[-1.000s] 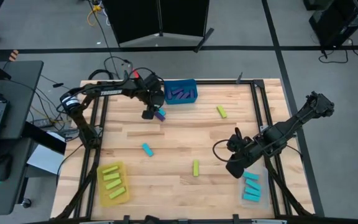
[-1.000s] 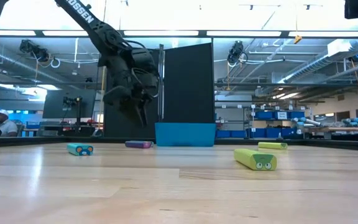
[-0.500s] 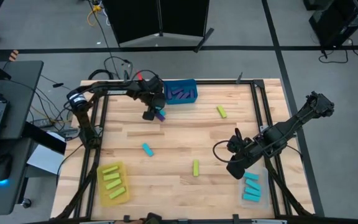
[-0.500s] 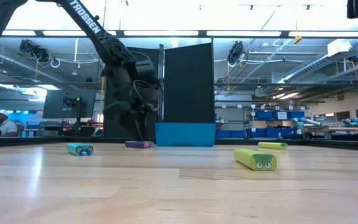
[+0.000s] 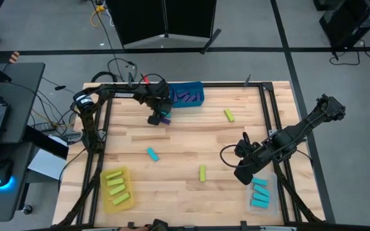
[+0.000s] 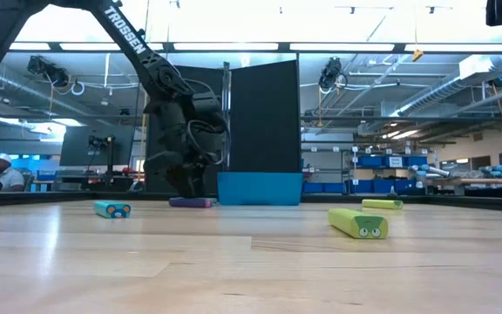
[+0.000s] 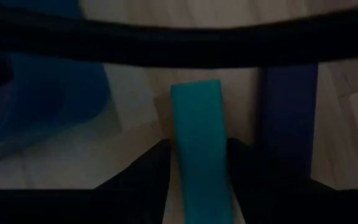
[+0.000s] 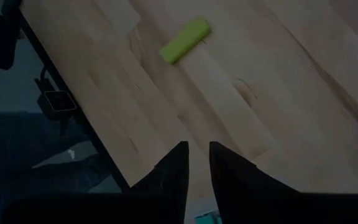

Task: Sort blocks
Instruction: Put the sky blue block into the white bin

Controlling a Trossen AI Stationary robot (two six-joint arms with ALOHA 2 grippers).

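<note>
My left gripper (image 5: 157, 118) sits low on the planked wood table (image 5: 191, 141), its dark fingers (image 7: 148, 177) spread to either side of a smooth, oblong cyan block (image 7: 199, 149). Just beside it lies a purple block (image 5: 166, 118); just beyond, the rectangular blue bin (image 5: 186, 94) holds more purple bars. Well away, my right gripper (image 5: 242, 172) hangs near the clear bin (image 5: 261, 192), fingers a narrow gap apart around nothing.
</note>
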